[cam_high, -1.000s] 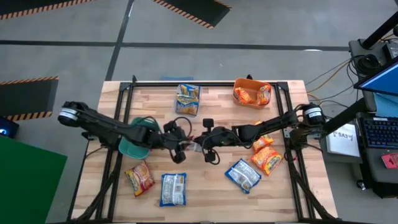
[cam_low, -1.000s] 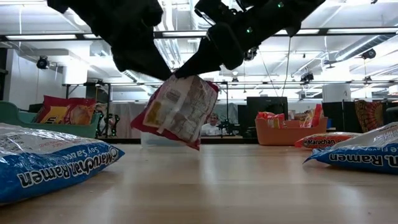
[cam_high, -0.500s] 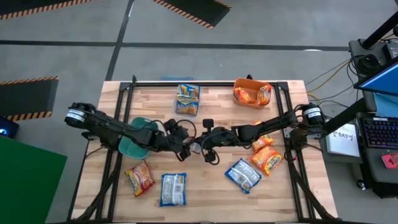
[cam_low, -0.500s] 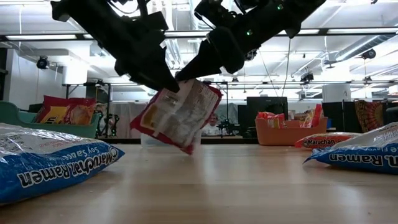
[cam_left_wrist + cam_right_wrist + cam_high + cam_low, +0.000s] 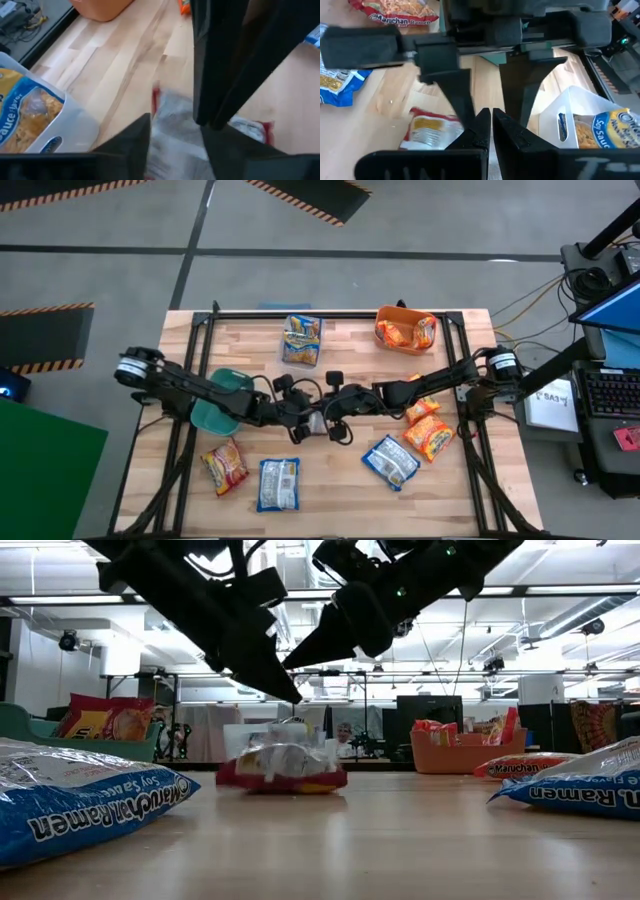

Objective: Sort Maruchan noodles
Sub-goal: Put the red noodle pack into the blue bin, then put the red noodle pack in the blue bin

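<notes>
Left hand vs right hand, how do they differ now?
The left hand has its fingers apart; the right hand is shut. Neither holds anything. Both hover over the red-and-white plastic noodle packet lying flat on the wooden table.

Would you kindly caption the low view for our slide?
Red-and-white ramen packet lies on the table beneath the left gripper and shut right gripper.

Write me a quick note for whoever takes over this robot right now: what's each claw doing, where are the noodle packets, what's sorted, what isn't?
Left gripper: open, empty, over table centre.
Right gripper: shut, empty, facing it.
Red-and-white packet: flat on the table beneath them, held by neither.
Done: packets in the clear bin, orange bin, teal bin.
Left: that packet plus five loose ones near the front edge, including a blue packet.
</notes>
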Tool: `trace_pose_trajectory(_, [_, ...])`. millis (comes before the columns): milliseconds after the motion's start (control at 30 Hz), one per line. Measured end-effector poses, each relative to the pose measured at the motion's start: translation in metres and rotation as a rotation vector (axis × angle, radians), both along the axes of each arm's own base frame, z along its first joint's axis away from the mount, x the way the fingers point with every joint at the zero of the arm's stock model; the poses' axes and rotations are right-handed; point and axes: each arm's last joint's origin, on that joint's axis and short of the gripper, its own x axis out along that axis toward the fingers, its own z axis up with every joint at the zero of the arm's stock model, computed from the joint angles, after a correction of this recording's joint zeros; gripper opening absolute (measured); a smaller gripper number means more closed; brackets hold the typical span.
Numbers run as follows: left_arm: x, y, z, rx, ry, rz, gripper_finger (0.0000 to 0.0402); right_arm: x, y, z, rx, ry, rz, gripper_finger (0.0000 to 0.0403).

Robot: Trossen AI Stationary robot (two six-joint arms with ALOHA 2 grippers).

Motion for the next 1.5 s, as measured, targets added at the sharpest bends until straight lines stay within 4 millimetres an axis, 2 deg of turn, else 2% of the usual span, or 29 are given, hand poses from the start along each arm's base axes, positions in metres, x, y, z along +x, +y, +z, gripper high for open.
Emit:
trace_pose_trajectory(167, [-0.001, 0.003, 0.0, 0.041, 0.032, -0.006, 0.0024, -0.001, -0.003, 0.004, 0.024, -0.014, -0.022, 0.0009])
trace_pose_trajectory(200, [-0.002, 0.004, 0.001, 0.044, 0.038, -0.005, 0.0013, -0.001, -0.005, 0.005, 0.025, -0.02, -0.033, 0.0009])
trace_pose_trajectory(367, [-0.007, 0.004, 0.003, 0.044, 0.077, -0.015, 0.0024, -0.006, -0.014, 0.015, 0.055, 0.041, -0.117, 0.0009])
trace_pose_trajectory(567, [-0.012, -0.004, -0.004, -0.096, 0.161, -0.134, 0.0027, -0.03, -0.024, 0.025, 0.129, 0.186, -0.208, 0.0009])
trace_pose_trajectory(733, [-0.012, -0.009, -0.006, -0.212, 0.183, -0.219, 0.0029, -0.053, -0.025, 0.032, 0.153, 0.223, -0.231, 0.0009])
trace_pose_trajectory(900, [-0.012, -0.012, -0.007, -0.226, 0.193, -0.246, 0.0073, -0.071, -0.027, 0.031, 0.202, 0.173, -0.255, 0.0009])
trace_pose_trajectory(1133, [-0.013, -0.012, -0.007, -0.183, 0.189, -0.231, 0.0204, -0.083, -0.027, 0.015, 0.256, 0.065, -0.259, 0.0009])
trace_pose_trajectory(1233, [-0.013, -0.012, -0.007, -0.182, 0.19, -0.231, 0.0244, -0.086, -0.027, 0.006, 0.263, 0.04, -0.253, 0.0009])
trace_pose_trajectory(1333, [-0.012, -0.013, -0.008, -0.178, 0.189, -0.217, 0.0257, -0.086, -0.027, 0.002, 0.263, 0.036, -0.252, 0.0009])
trace_pose_trajectory(1500, [-0.007, -0.014, -0.023, -0.171, 0.217, -0.21, 0.025, -0.085, -0.027, 0.0, 0.261, 0.039, -0.251, 0.0009])
